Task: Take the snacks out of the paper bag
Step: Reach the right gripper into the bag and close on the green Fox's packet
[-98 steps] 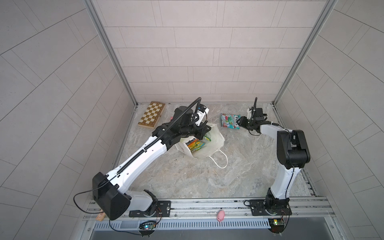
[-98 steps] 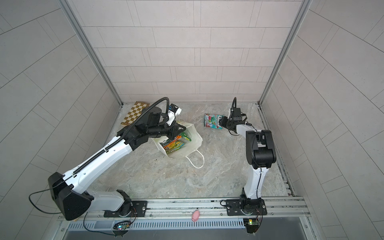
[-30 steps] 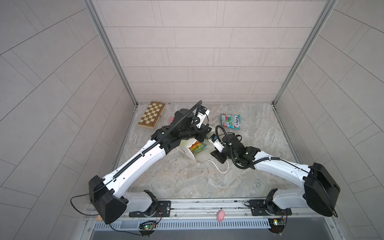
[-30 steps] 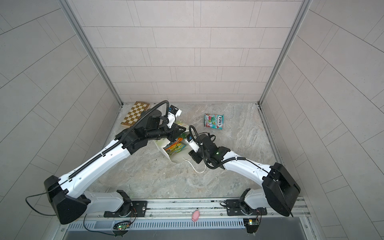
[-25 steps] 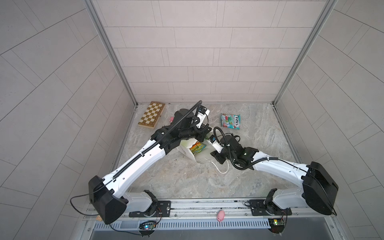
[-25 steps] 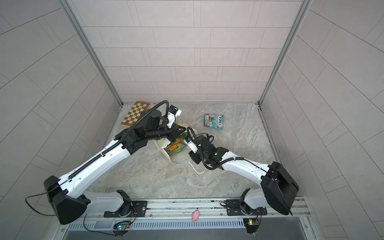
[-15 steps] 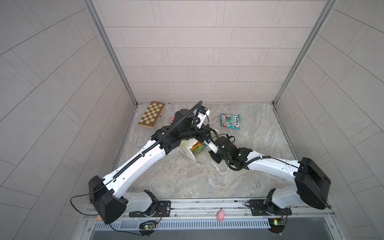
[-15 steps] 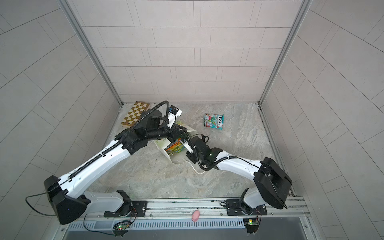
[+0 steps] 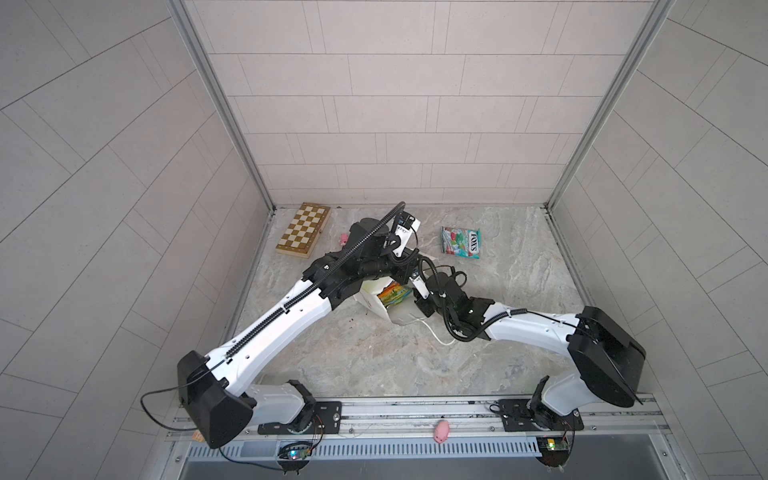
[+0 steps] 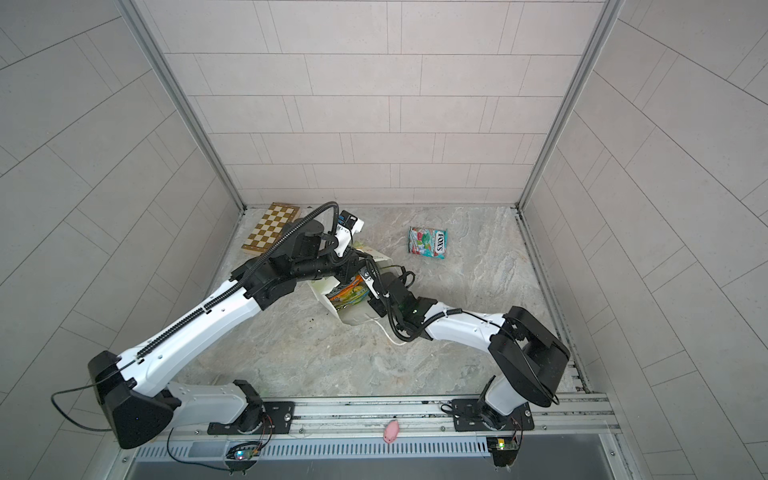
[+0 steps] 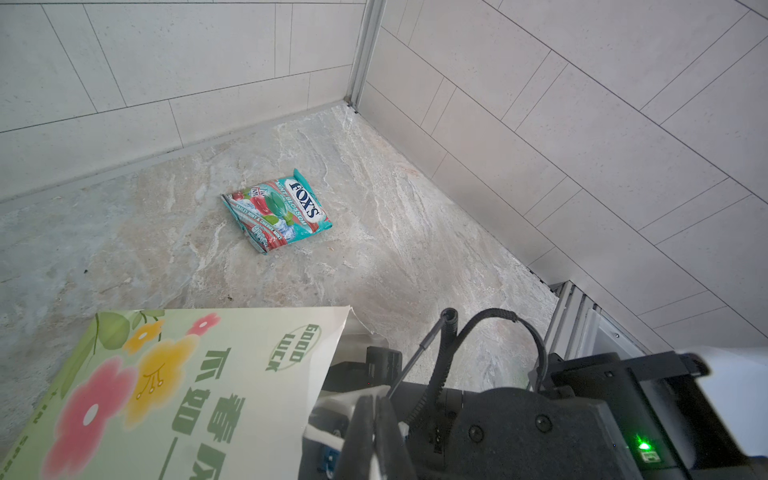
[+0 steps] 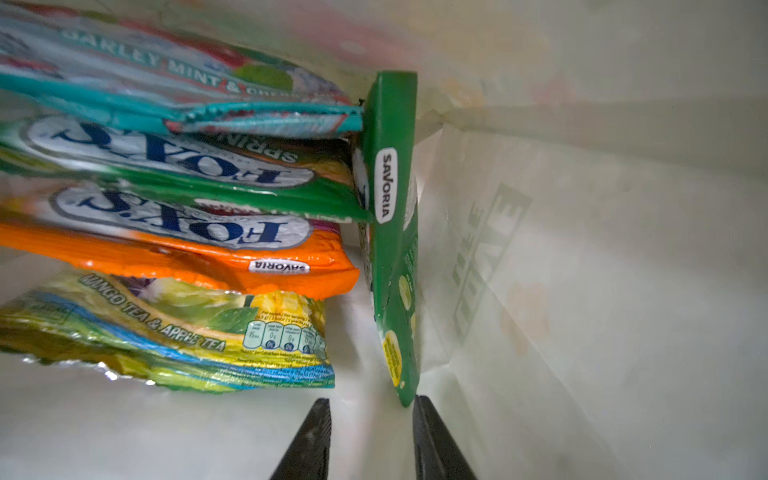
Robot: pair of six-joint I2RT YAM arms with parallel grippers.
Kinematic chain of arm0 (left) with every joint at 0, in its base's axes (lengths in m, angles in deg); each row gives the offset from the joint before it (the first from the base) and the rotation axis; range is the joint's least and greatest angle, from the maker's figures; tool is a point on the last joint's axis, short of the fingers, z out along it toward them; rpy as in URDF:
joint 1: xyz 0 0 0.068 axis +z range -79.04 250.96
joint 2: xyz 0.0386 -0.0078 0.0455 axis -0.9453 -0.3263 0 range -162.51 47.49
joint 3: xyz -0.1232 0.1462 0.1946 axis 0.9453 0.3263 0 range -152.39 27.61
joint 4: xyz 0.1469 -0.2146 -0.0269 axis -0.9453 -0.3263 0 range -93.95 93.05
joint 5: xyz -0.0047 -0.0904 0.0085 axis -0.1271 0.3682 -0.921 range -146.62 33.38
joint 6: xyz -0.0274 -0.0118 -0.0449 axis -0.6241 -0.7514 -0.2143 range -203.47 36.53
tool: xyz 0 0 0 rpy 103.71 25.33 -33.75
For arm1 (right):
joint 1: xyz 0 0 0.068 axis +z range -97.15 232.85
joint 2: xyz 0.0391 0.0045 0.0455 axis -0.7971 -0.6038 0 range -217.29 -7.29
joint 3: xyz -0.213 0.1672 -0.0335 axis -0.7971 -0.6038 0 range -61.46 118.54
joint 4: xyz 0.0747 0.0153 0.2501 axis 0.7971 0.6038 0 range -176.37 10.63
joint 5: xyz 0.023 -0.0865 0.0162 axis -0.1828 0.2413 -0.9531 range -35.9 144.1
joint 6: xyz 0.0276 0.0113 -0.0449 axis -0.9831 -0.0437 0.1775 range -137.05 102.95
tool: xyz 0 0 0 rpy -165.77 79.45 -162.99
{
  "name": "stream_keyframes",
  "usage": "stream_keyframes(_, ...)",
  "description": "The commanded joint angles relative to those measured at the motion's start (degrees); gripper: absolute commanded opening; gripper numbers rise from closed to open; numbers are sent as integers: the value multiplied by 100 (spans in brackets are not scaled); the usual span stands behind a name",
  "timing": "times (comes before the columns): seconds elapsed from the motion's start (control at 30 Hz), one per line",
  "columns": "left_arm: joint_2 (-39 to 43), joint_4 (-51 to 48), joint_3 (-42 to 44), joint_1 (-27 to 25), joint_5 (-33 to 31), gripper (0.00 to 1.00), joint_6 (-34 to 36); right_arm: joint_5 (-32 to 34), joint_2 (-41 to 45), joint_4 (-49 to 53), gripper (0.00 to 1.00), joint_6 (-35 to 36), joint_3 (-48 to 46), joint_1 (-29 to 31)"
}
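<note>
**Mia:** Where were the snacks (image 12: pixel 187 232)?

**Ben:** Inside the paper bag (image 9: pixel 376 301). One teal packet (image 9: pixel 460 242) lay outside. The left gripper (image 11: pixel 372 411) pinched the bag's rim. The right gripper (image 12: pixel 370 401) was inside, jaws apart, at the dark green packet (image 12: pixel 390 249).

**Mia:** Hard to grab?

**Ben:** Probably light and slippery. Pinch its thin edge.

arms (image 9: pixel 291 311): white shells, black joints | cables (image 11: pixel 496 311): black | right gripper (image 12: pixel 370 432): black fingers (image 12: pixel 307 440) (tapered)
</note>
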Motion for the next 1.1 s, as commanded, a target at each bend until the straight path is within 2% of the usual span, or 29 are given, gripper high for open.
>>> stream_keyframes(0.0,129,161,57,-82,138,0,66,383,-216,-261,34,83,108,24)
stream_keyframes(0.33,128,161,69,-104,127,0,95,589,-835,-566,35,327,385,2)
stream_keyframes(0.67,125,161,77,-110,102,0,115,450,-1258,-629,38,375,635,-173)
stream_keyframes(0.73,128,161,70,-112,99,0,115,392,-1313,-604,34,376,677,-234)
stream_keyframes(0.93,109,130,74,-112,17,0,133,69,-1231,-354,7,331,699,-315)
stream_keyframes(1.0,102,108,62,-111,-36,0,142,-7,-1140,-260,1,274,646,-313)
stream_keyframes(1.07,99,91,66,-111,-98,0,136,-83,-1015,-234,0,209,553,-318)
